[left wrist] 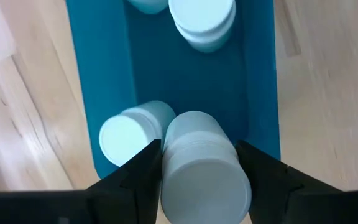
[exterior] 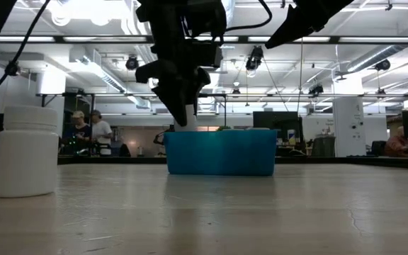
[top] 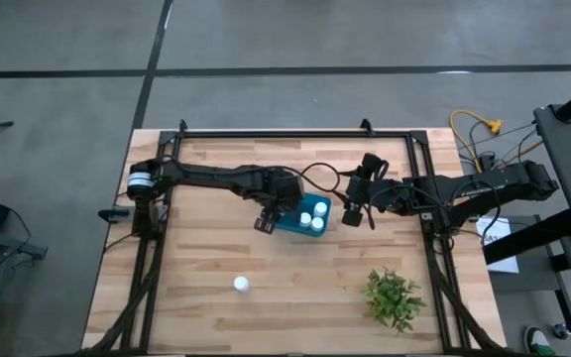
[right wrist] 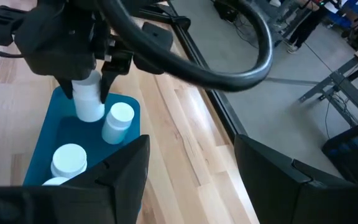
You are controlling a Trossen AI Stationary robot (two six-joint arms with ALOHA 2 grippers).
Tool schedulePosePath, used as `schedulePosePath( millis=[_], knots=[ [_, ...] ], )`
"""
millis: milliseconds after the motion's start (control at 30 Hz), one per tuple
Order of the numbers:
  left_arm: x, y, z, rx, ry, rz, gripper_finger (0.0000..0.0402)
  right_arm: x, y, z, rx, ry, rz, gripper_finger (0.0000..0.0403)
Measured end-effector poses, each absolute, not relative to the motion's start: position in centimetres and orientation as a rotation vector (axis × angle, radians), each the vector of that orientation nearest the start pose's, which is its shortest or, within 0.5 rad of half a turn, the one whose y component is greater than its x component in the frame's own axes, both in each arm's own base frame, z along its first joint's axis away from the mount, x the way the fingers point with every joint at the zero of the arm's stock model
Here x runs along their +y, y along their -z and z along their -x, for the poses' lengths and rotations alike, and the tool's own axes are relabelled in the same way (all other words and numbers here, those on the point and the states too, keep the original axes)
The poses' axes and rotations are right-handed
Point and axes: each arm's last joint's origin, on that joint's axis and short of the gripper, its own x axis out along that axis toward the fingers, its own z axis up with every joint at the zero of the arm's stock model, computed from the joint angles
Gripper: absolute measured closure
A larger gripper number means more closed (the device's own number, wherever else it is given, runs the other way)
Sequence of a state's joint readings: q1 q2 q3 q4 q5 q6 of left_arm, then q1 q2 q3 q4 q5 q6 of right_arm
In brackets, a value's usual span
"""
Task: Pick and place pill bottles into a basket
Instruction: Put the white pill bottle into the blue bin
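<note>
From above, we are seeing the left hand (top: 278,210) hanging over the left end of the teal basket (top: 302,227), which is sitting mid-worktop (top: 206,248) with white caps showing inside, while one pill bottle (top: 241,285) is standing alone nearer the front edge and the right hand (top: 353,212), fingers spread and empty, is waiting just right of the basket. Through the left wrist camera, we are watching that hand's fingers (left wrist: 143,168) clenching a smooth white cylindrical bottle (left wrist: 202,167) above the basket's glossy plastic floor (left wrist: 185,81), beside another bottle lying inside (left wrist: 129,132).

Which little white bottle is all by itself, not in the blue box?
The pill bottle standing alone on the bare wood, far from the basket. The others are inside the basket or held over it by the left gripper.
</note>
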State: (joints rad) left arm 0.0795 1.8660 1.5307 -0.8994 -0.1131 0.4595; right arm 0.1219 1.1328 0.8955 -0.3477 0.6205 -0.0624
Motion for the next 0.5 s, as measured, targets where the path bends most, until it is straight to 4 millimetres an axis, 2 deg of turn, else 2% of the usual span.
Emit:
schedulePosePath(
  millis=[300,500],
  knots=[
    [3.3,-24.0,-37.9,1.245,0.143,-0.396,0.0242,1.2,-29.3,-23.7,0.565,0.468,0.271,0.0177],
    [3.3,-22.9,-38.2,1.28,0.154,-0.391,0.0242,1.2,-29.3,-23.7,0.565,0.468,0.271,0.0177]
  ],
)
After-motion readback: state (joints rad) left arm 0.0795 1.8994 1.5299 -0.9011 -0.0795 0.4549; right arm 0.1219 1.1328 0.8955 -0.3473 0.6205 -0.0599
